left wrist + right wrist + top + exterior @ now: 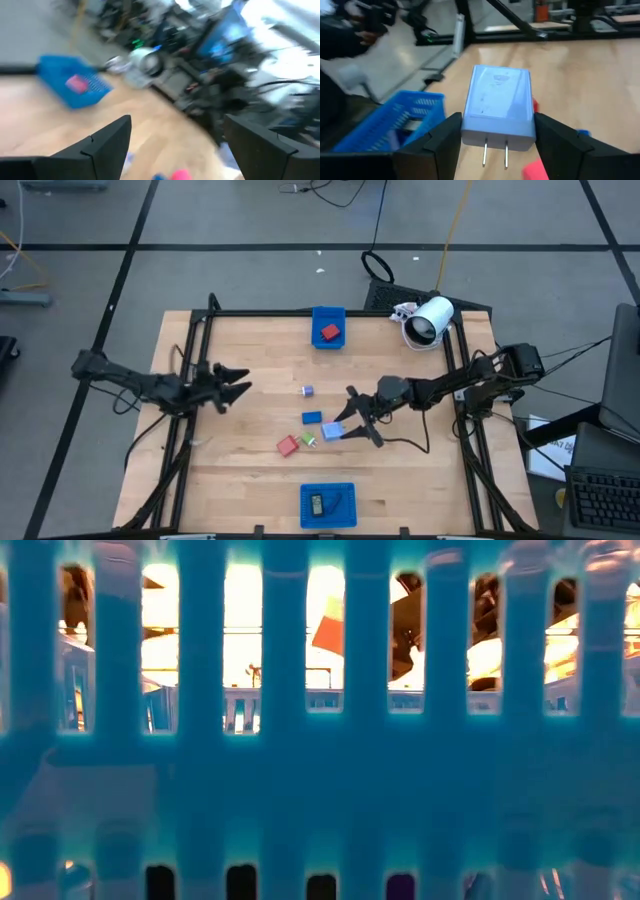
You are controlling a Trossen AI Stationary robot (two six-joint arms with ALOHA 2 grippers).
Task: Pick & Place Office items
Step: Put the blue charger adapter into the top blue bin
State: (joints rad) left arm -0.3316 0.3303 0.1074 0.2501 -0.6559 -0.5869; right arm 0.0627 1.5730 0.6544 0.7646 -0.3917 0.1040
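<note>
Right gripper point(350, 420) sits mid-table, right of centre, fingers clamped on a pale blue plug adapter point(499, 107); in the right wrist view the adapter is squeezed between both fingers, its two metal prongs pointing back toward the camera. Left gripper point(232, 388) is over the left side of the table, fingers spread wide, nothing between them. Loose items in the middle: purple cube point(307, 391), a blue block point(312, 417) just below it, then a red block point(288, 445) with a small green bit point(308, 440) right beside it. Far blue tray point(328, 327) at the table's back edge has a red piece point(330, 333) in it. Near blue tray point(328, 505) at the front edge holds a dark rectangular piece point(316, 504). White cylindrical device point(430, 319) lies at the back-right corner. Low view is almost fully blocked by the near tray's slotted wall.
</note>
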